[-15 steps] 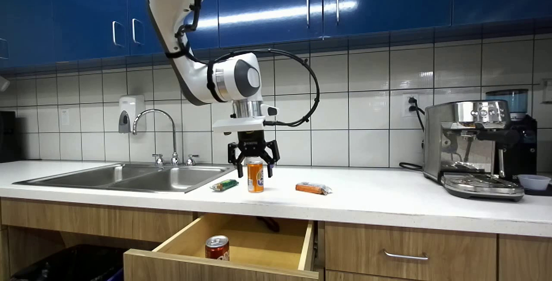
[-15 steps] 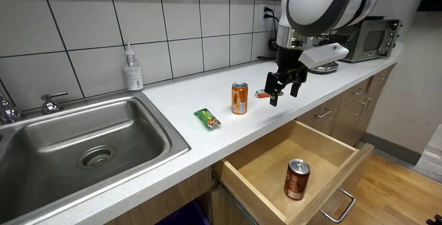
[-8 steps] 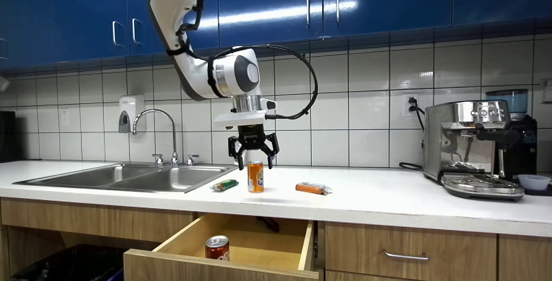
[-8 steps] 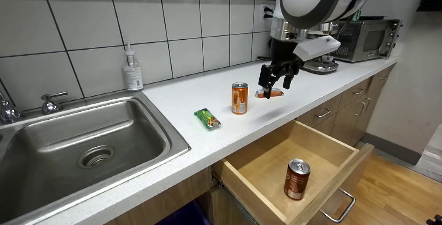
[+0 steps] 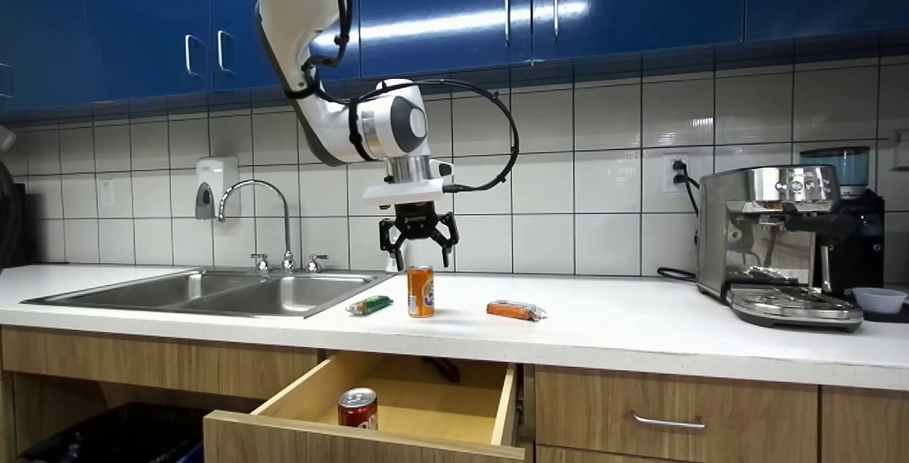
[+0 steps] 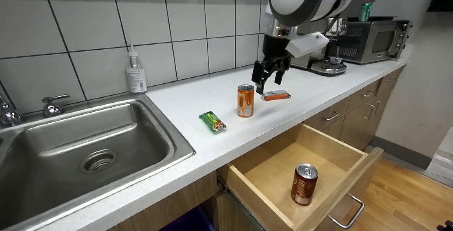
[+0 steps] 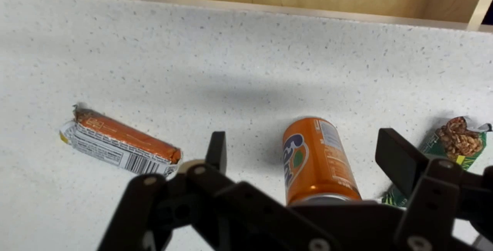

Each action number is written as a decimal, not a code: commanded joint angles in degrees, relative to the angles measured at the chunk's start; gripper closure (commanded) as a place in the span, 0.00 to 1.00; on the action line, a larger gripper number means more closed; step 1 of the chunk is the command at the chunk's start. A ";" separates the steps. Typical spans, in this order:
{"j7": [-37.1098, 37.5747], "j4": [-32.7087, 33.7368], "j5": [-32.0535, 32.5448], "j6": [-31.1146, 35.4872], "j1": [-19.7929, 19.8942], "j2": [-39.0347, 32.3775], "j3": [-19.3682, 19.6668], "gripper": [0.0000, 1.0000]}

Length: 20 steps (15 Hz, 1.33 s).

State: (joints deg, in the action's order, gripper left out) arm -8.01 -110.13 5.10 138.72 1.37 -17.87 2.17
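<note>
Gripper: spread, empty, nearest the can.
Can: upright, probably its steadiest stance.
Orange bar: can's 9 o'clock in wrist view, flat, likely unable to stand.

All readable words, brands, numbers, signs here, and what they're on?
"FANTA": logo on the orange can, sideways in the wrist view.
Too small or blurred to read: print on the orange wrapper, green wrapper, soap bottle and end effector.
Partly hidden by the drawer front, unreadable: lettering on the dark red can.
</note>
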 commanded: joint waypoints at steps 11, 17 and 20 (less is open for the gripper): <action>-3.73 12.91 -0.48 -2.93 0.58 -9.49 -2.33 0.00; -3.41 15.98 -0.67 -3.05 0.66 -12.84 -2.46 0.00; -4.03 17.34 -1.25 -2.95 0.90 -13.95 -2.95 0.00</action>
State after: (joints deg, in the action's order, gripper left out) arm -10.17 -96.51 4.84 138.14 1.36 -30.01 0.44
